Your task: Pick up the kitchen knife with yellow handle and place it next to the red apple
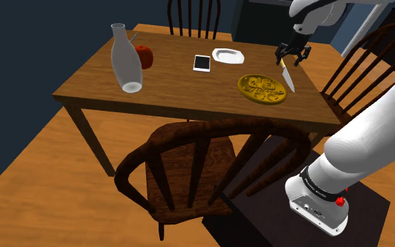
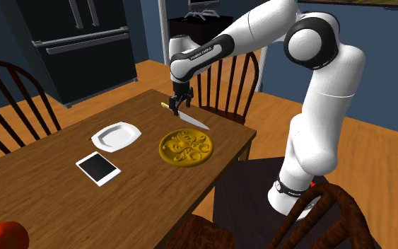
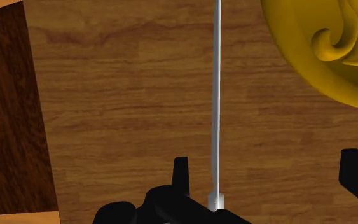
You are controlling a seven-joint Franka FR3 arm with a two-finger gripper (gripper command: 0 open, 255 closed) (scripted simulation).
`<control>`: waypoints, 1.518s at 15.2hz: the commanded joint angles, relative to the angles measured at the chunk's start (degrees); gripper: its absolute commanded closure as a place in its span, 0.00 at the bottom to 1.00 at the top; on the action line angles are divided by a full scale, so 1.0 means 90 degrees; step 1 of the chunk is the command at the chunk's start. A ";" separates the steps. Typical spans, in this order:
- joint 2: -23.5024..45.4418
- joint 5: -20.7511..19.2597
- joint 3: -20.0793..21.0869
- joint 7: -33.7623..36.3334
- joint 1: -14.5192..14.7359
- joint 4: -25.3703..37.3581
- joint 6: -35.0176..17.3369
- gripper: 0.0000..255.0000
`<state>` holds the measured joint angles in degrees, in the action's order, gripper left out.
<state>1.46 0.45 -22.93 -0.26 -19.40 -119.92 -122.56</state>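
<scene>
One kitchen knife [image 1: 288,77] is seen: a short yellow handle [image 2: 165,106] and a long, thin, pale grey blade that ends in a point. It is laid on the table [image 1: 182,88], near the table's edge and just beside the golden plate [image 1: 262,89]. It is well apart from the red apple [image 1: 144,56] at the other end. In the wrist view the blade is seen edge-on, as a narrow line.

The hand [image 1: 292,62] is placed low over the place where handle and blade meet. Its two black fingers [image 3: 180,175] are spread wide. The blade runs between them, closer to one finger, and is touched by neither, so nothing is gripped.

On the table are counted one knife, one apple, one golden plate with raised ornament, one white plate [image 1: 228,55], one flat white tablet [image 1: 202,63] and one clear bottle [image 1: 125,59]. Three dark wooden chairs [image 1: 189,158] are set around it.
</scene>
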 commanded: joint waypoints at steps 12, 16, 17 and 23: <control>0.0763 0.0408 -0.0105 -0.0263 -0.0194 0.0001 -0.0679 0.00; 0.0763 0.0408 -0.0105 -0.0263 -0.0194 0.0001 -0.0679 0.00; 0.0763 0.0408 -0.0105 -0.0263 -0.0194 0.0001 -0.0678 0.00; 0.0763 0.0408 -0.0105 -0.0263 -0.0194 0.0001 -0.0678 1.00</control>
<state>8.32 4.12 -23.88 -2.63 -21.15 -119.91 -128.66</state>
